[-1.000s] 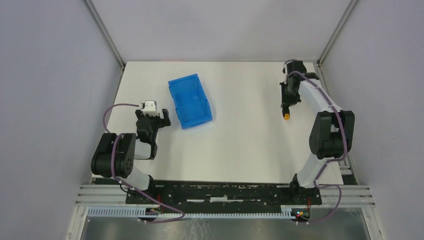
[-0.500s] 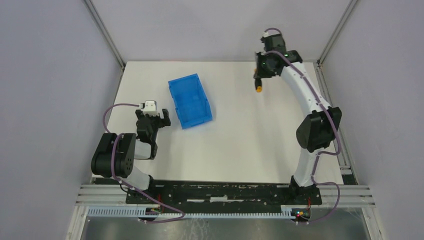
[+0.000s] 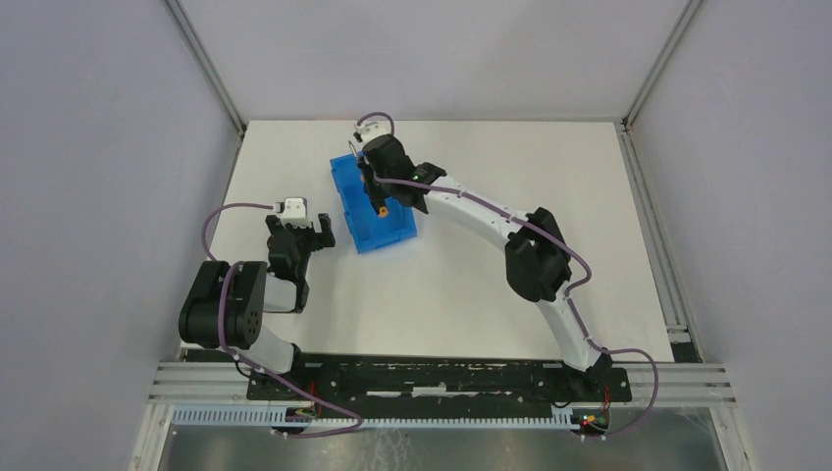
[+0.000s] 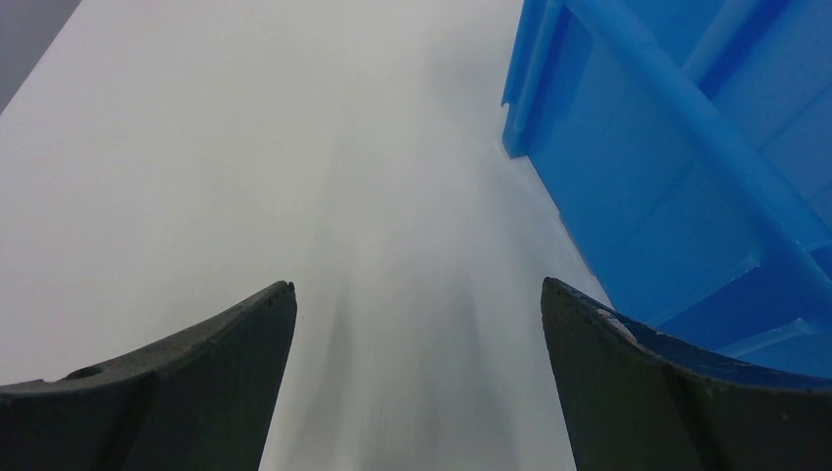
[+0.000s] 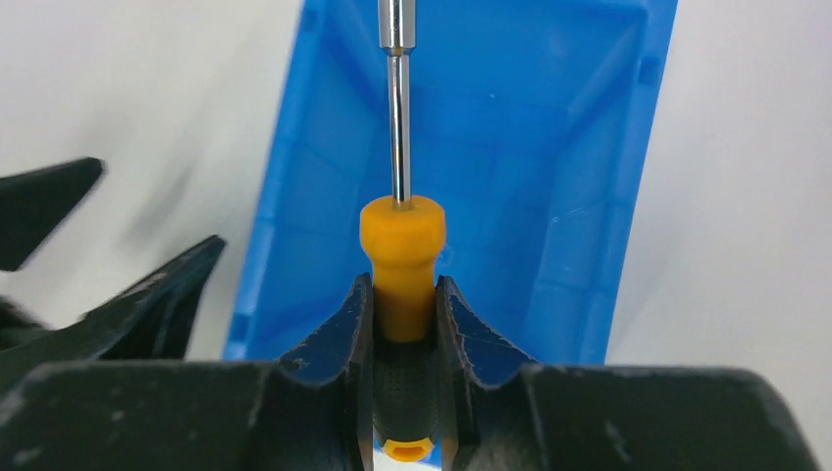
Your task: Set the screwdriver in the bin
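Note:
The blue bin [image 3: 355,172] lies at the table's middle left. My right gripper [image 3: 377,194] hangs over its inside, shut on the screwdriver [image 3: 382,209]. In the right wrist view the fingers [image 5: 461,324] press both sides of the orange-and-black handle [image 5: 402,250]. The grey shaft [image 5: 397,118] points away over the bin floor [image 5: 530,157]. My left gripper [image 3: 302,228] stands open and empty on the table, just left of the bin's near corner. In the left wrist view the bin wall [image 4: 628,186] shows beside its right finger [image 4: 628,392].
White table [image 3: 510,177] with grey enclosure walls on three sides and corner posts at the back. The right arm stretches diagonally across the table from its base at the near right.
The right arm swung from the table's far right edge across the back to above the bin, carrying the screwdriver. The left arm has not moved.

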You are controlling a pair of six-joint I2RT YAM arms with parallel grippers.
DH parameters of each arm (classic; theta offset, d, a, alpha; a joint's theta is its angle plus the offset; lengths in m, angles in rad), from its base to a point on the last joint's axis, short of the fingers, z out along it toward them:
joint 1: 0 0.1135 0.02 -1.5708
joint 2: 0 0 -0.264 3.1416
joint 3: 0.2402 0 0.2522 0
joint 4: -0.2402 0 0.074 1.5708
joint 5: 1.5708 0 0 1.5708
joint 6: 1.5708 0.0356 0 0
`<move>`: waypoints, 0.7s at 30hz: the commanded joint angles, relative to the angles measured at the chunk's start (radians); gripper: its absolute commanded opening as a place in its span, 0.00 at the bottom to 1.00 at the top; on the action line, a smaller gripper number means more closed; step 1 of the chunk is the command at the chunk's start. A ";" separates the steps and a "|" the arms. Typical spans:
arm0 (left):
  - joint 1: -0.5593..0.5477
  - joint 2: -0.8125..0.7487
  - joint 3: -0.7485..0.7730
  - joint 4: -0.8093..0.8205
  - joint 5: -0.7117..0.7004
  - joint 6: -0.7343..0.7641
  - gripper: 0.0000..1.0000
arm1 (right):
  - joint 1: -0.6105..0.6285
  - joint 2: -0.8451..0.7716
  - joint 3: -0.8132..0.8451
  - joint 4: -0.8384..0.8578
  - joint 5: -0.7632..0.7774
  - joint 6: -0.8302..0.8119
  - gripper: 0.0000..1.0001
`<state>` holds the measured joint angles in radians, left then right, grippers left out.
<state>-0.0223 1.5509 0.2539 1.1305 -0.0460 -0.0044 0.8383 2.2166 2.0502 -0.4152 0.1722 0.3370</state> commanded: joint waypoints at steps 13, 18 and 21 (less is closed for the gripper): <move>0.005 -0.017 -0.001 0.026 0.007 -0.021 1.00 | 0.058 0.222 0.045 0.063 0.173 -0.083 0.38; 0.005 -0.016 -0.001 0.026 0.008 -0.022 1.00 | 0.067 0.142 0.077 0.064 0.198 -0.098 0.49; 0.005 -0.017 -0.001 0.026 0.008 -0.022 1.00 | 0.075 0.022 0.052 0.107 0.211 -0.135 0.52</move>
<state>-0.0227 1.5509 0.2539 1.1305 -0.0456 -0.0044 0.8997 2.4313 2.0750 -0.3847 0.3370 0.2447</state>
